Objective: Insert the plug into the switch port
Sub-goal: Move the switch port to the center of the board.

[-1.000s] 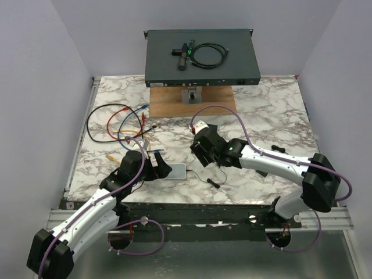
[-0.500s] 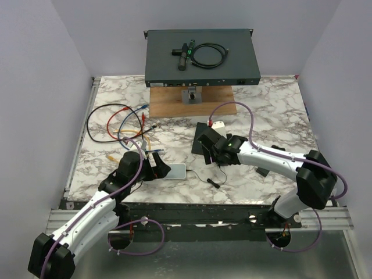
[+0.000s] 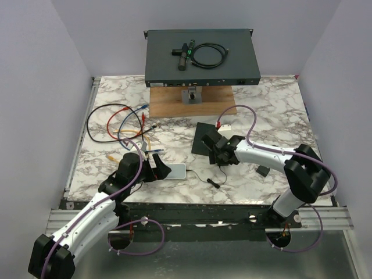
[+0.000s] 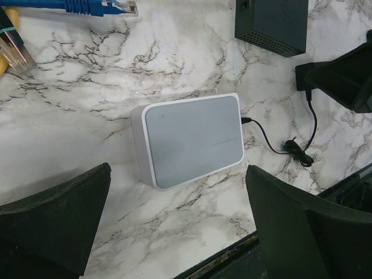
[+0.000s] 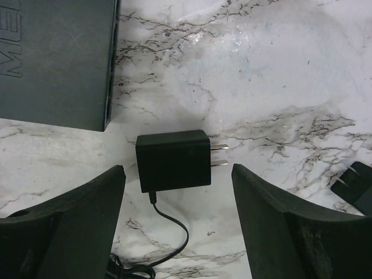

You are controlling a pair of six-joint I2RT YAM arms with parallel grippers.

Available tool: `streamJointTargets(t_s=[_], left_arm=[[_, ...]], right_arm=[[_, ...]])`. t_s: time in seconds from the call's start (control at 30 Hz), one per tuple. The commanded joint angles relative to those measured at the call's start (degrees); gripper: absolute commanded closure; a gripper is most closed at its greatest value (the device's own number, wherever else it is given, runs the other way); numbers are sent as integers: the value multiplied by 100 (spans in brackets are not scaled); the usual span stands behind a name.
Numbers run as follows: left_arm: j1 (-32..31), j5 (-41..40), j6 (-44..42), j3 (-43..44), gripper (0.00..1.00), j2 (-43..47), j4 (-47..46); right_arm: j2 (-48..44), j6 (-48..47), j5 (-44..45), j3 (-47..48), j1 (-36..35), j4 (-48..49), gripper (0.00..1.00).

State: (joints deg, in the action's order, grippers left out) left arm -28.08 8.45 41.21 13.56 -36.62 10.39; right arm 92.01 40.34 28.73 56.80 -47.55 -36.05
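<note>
Down on the marble (image 5: 279,75), you've got both tools parked over their targets and neither one has bitten. Your left gripper (image 4: 177,167) hangs with its jaws spread wide, one on either side of the switch (image 4: 192,139) and clear of it. That straddle looks meant to pin the little box so it can't skate on the polished stone. The switch lies flat near the front edge, a smooth rounded white shell with a matte grey top. Your right gripper (image 5: 177,167) is wide open too, framing the adapter (image 5: 173,160) without touching it. That's a boxy matte-black brick lying on its side, and its two bright prongs (image 5: 219,155) point at the right finger. Its thin black cord (image 4: 267,139) snakes across to the switch's side, where its tip touches the casing. Whether it's seated in a port, I can't tell. A blue plug (image 4: 125,7) with a clear ridged tip and a yellow plug (image 4: 14,52) wait just beyond the switch. My guess is one of those cable ends is the plug you're after. A flat dark box (image 5: 55,64) sits close beside the adapter, so a tidy descent matters.
</note>
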Motion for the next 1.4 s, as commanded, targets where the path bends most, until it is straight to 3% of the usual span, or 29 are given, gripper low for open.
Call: streamJointTargets(t_s=[0.0, 0.47, 0.83, 1.1, 1.37], left_arm=[[52, 113, -43, -47, 2, 35, -90], [66, 122, -43, -29, 2, 30, -64], [70, 124, -35, -29, 2, 59, -37], [74, 126, -26, -14, 1, 59, -37], [74, 195, 141, -3, 1, 91, 2]], right_arm=[[117, 187, 97, -158, 57, 264, 24], [193, 44, -152, -283, 148, 602, 39], [183, -139, -200, -207, 149, 529, 76], [-287, -394, 468, 323, 149, -49, 77], [-163, -1062, 396, 1172, 146, 289, 77]])
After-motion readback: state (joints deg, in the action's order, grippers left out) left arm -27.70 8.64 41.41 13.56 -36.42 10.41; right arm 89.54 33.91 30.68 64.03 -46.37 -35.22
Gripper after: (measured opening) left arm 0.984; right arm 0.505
